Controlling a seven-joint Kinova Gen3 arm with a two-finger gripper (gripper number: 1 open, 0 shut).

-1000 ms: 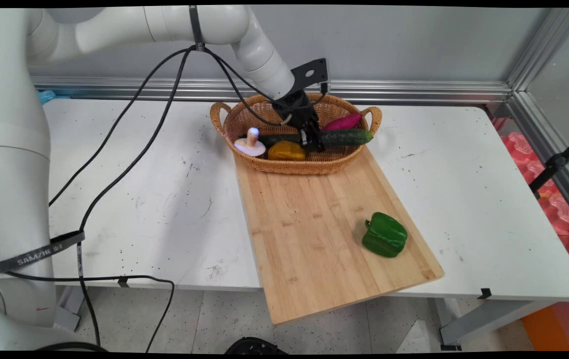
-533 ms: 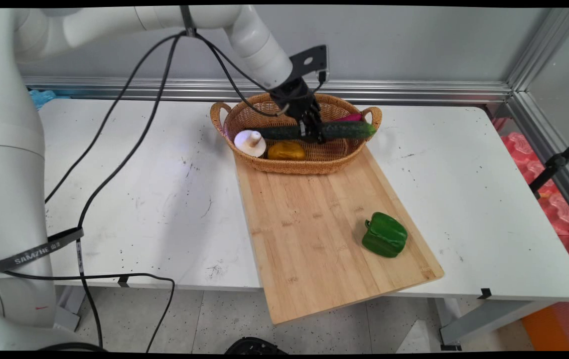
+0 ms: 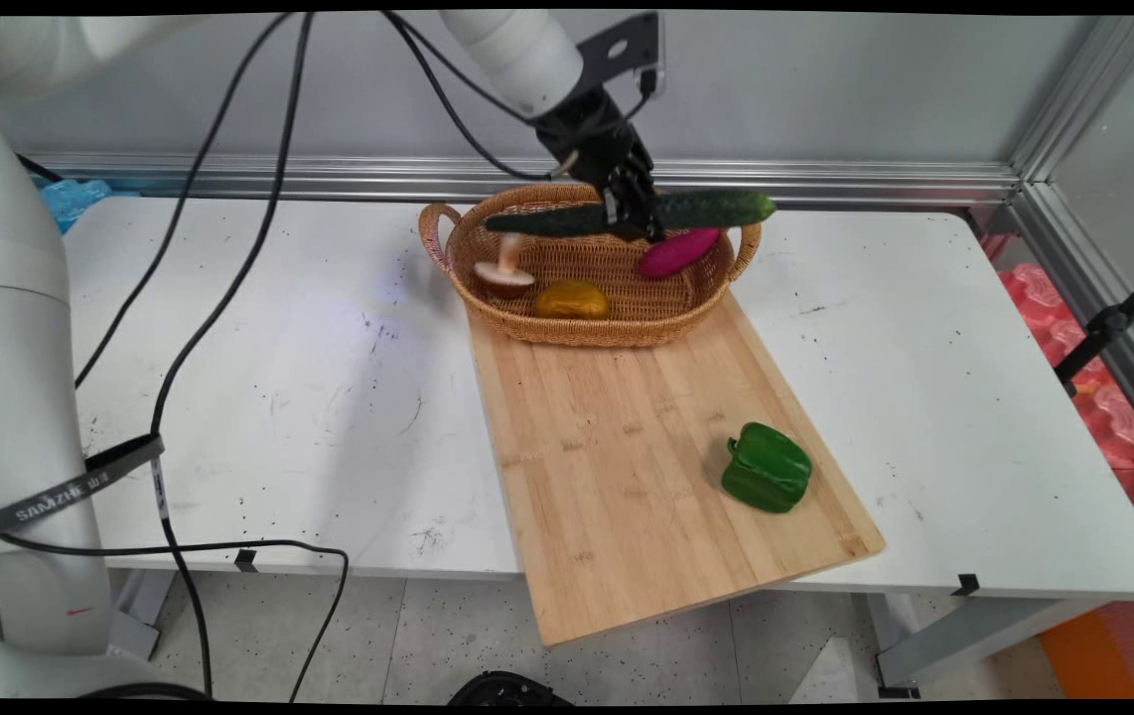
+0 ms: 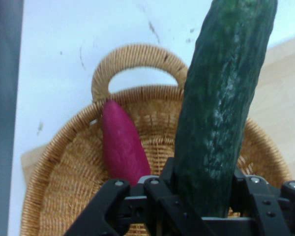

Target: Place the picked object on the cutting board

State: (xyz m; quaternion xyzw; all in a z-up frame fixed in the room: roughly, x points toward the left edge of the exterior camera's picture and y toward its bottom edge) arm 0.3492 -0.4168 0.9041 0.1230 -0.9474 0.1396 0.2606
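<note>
Lifted clear of the woven wicker basket (image 3: 567,328) now, the long dark-green cucumber (image 3: 716,209) is gripped crosswise by the black two-finger gripper (image 3: 635,214); nothing's set down yet.

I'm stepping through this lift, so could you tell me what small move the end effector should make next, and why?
Probably carry on straight up a little before any sideways travel. The end effector is shut on the cucumber, which hangs level just above the basket, its ends over the rim and handles; the purple sweet potato lies close below.
</note>
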